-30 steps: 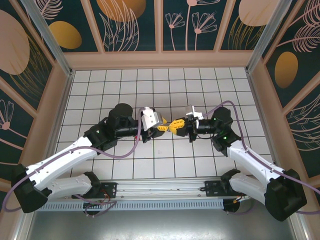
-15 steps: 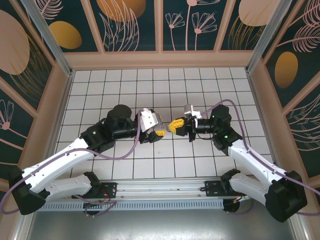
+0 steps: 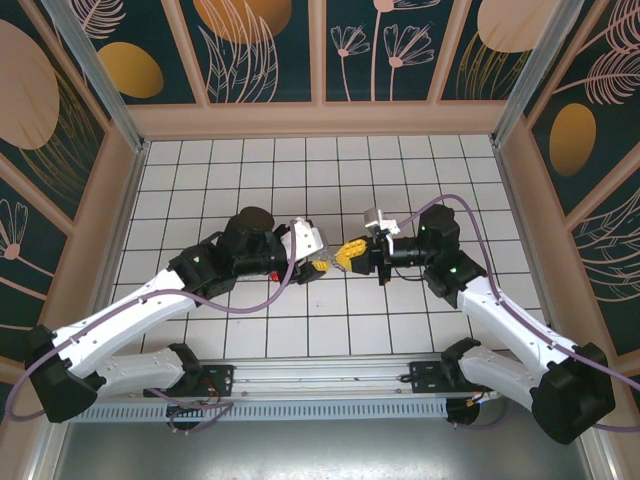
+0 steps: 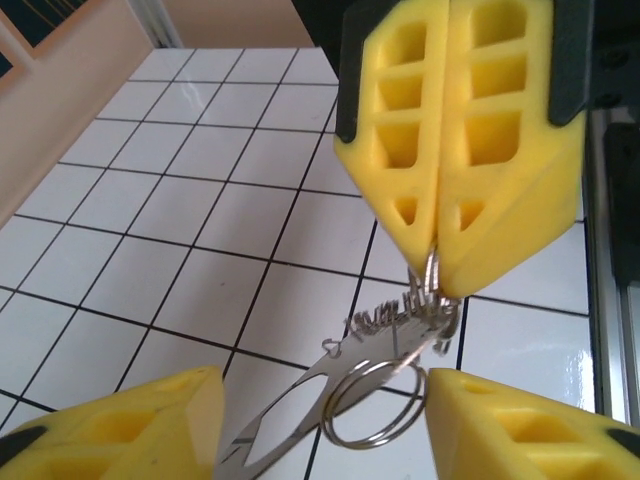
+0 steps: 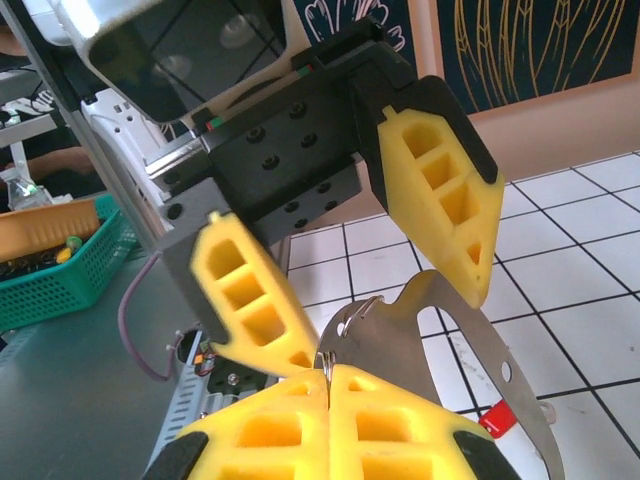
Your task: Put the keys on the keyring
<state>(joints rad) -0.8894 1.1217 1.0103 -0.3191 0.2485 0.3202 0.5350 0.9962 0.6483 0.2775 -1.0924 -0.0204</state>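
Pinching the keyring (image 4: 380,437) is the right gripper (image 4: 437,262): its two yellow fingers are pressing flat together, and a small wire loop is sitting caught at the very tip. The bundle is hanging from that pinch point, off the tiled floor (image 4: 150,250). In the top view that's roughly mid-table, where both grippers are meeting nose to nose.

Hanging there:
- the keyring itself, a round coil of wire
- a row of small wire hooks, lying just above the coil
- a flat silver blade (image 4: 280,430), running down-left out of the bottom of the left wrist view

Opposite it, the left gripper (image 5: 390,325) is sitting partly open, jaws clearly apart, with one yellow finger (image 4: 130,425) on each side of the blade and coil. The left wrist view is showing no clear gap between the pads and the metal, so can't tell if it's gripping anything. In the right wrist view its upper finger is sitting right at the blade's edge; can't tell if it's touching.

Also in that view, a red piece (image 5: 497,420) is showing at the blade's lower edge. Can't tell whether it's a key head joined to the blade.

The left arm is reaching in from the left, the right arm from the right.
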